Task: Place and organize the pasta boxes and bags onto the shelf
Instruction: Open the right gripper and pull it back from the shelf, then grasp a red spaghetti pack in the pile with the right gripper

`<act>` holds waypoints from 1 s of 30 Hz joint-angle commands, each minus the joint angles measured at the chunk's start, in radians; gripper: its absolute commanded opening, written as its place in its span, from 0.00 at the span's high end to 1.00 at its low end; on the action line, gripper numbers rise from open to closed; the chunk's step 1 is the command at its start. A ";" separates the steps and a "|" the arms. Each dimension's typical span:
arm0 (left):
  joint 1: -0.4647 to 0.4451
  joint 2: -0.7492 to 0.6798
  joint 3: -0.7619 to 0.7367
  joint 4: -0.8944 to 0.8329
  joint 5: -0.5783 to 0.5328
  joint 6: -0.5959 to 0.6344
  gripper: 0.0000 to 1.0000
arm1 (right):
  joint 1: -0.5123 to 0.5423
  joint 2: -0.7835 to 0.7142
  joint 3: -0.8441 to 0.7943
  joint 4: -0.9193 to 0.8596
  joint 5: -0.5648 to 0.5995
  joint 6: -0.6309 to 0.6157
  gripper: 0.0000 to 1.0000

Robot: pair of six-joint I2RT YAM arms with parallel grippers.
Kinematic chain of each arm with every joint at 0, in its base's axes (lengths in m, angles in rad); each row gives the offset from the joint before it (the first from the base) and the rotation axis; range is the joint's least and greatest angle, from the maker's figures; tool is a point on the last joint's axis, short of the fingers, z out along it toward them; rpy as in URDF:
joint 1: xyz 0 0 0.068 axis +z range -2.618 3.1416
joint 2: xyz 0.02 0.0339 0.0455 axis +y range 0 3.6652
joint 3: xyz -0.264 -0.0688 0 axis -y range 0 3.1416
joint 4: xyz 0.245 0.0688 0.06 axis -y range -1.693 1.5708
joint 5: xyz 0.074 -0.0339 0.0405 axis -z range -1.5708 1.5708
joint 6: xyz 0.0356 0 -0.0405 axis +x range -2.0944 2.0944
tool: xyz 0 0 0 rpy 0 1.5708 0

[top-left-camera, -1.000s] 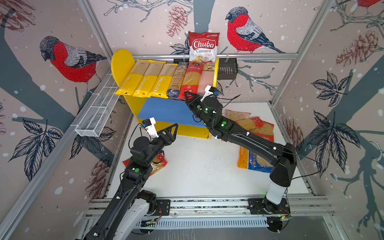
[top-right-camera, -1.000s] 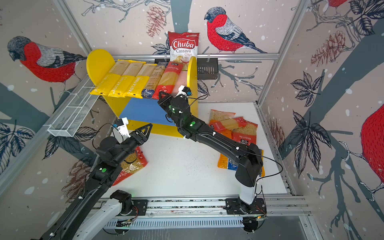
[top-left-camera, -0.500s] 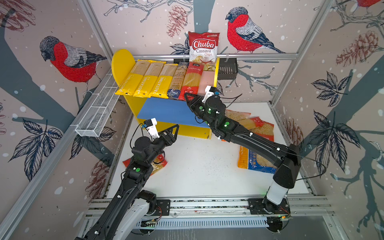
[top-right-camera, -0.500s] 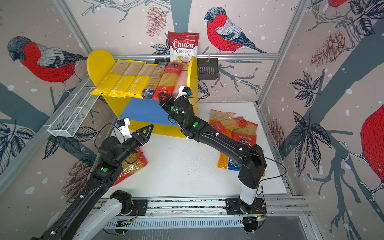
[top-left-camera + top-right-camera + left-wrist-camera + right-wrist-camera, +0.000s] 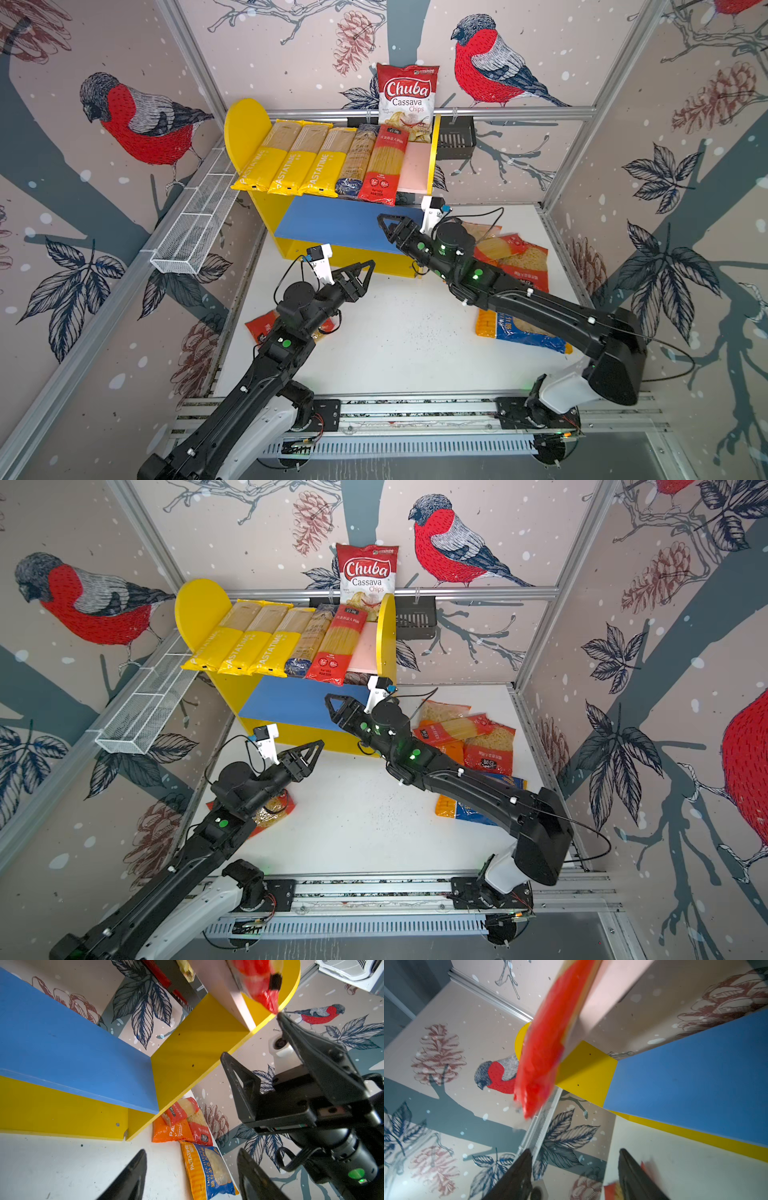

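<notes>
My right gripper [image 5: 384,222] and my left gripper [image 5: 368,266] both stand well open and hold nothing. The right one hangs just below the front end of the red spaghetti pack [image 5: 382,166], which lies on top of the shelf [image 5: 245,124] in a row with the yellow packs [image 5: 291,162]. In both top views its jaws are edge-on; the left wrist view shows the empty gap between them. The left one hovers before the blue board [image 5: 332,220]. More bags [image 5: 519,262] lie on the table [image 5: 395,332]

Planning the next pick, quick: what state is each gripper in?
Left gripper: open, holding nothing.
Right gripper: open, holding nothing.
</notes>
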 commanded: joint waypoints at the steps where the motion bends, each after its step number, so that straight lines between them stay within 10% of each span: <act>1: -0.080 -0.004 -0.032 0.134 -0.092 0.090 0.32 | 0.001 -0.083 -0.107 -0.013 -0.014 -0.088 0.34; 15: -0.537 0.357 -0.101 0.436 -0.415 0.224 0.32 | -0.354 -0.329 -0.529 -0.339 -0.056 -0.203 0.35; 30: -0.609 0.626 -0.041 0.543 -0.389 0.155 0.31 | -0.877 -0.184 -0.582 -0.124 -0.190 -0.092 0.28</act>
